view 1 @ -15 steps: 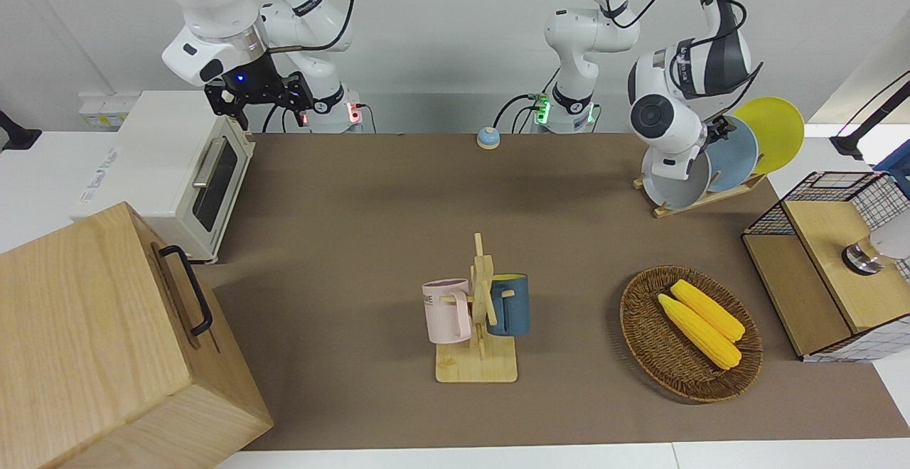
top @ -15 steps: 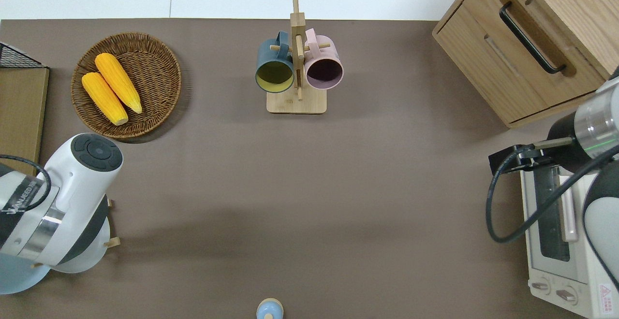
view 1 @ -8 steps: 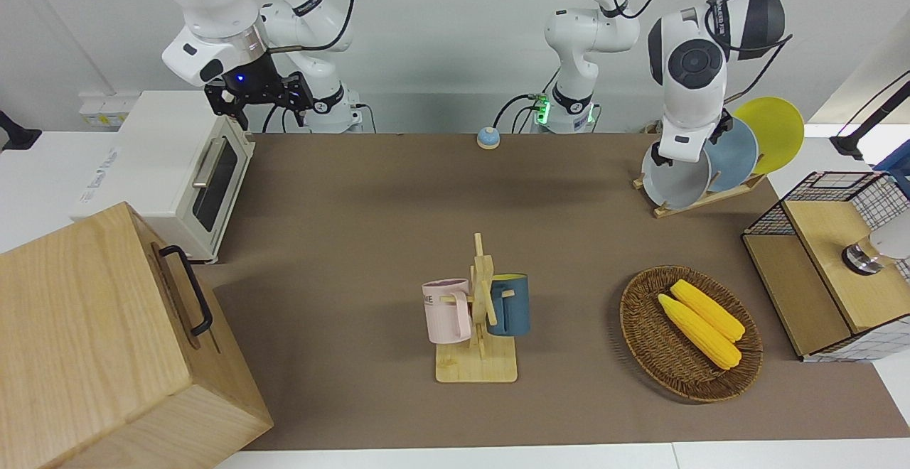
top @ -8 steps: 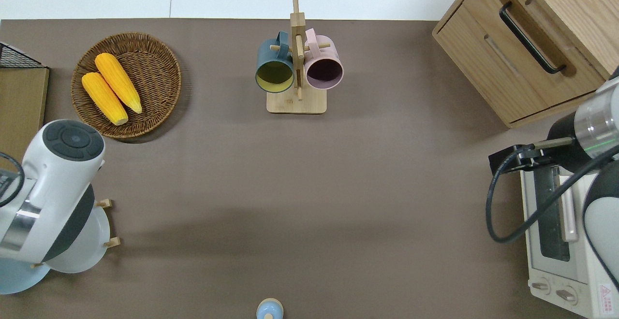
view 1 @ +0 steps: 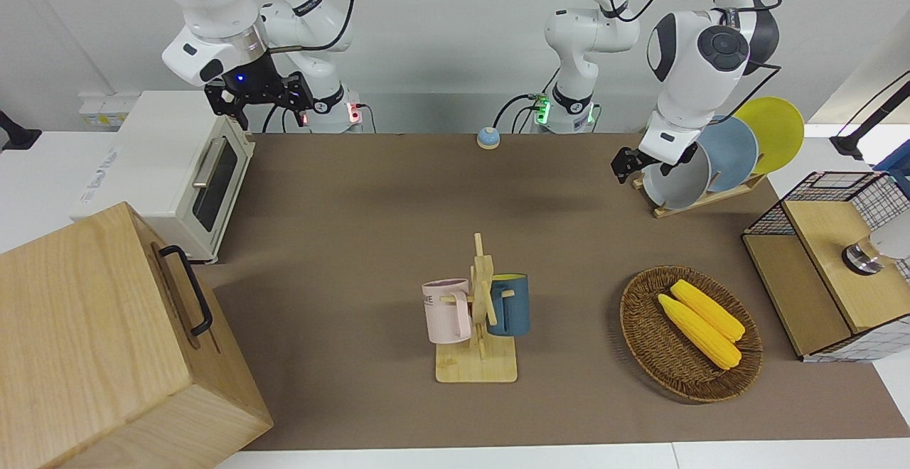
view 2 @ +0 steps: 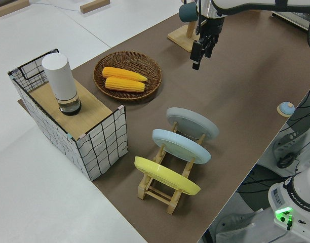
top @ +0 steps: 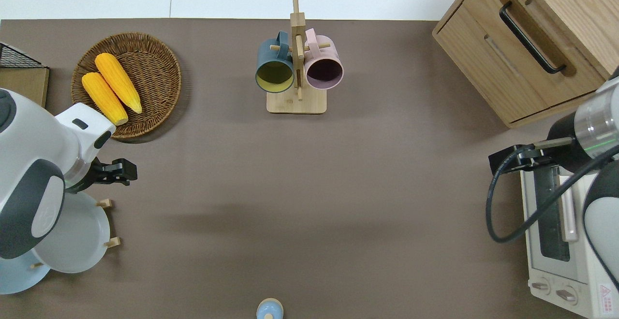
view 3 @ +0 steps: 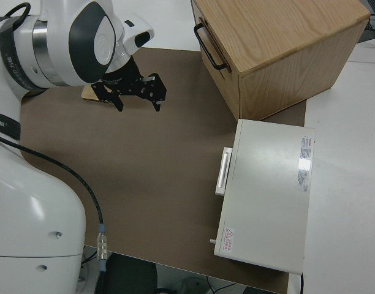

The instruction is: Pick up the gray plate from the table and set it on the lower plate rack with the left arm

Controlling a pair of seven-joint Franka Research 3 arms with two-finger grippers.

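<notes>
The gray plate stands tilted in the lowest slot of the light-wood plate rack, at the left arm's end of the table; it also shows in the front view and the left side view. My left gripper is open and empty, up in the air over the bare mat between the rack and the wicker basket. It also shows in the front view and the left side view. My right gripper is open and parked.
A light blue plate and a yellow plate stand in the rack's higher slots. The basket holds two corn cobs. A mug stand, wooden drawer box, toaster oven and wire crate stand around.
My left arm has swung up and away from the gray plate; its gripper came off the plate's rim and now hangs beside the rack. The plate stays in the rack. The right arm is still.
</notes>
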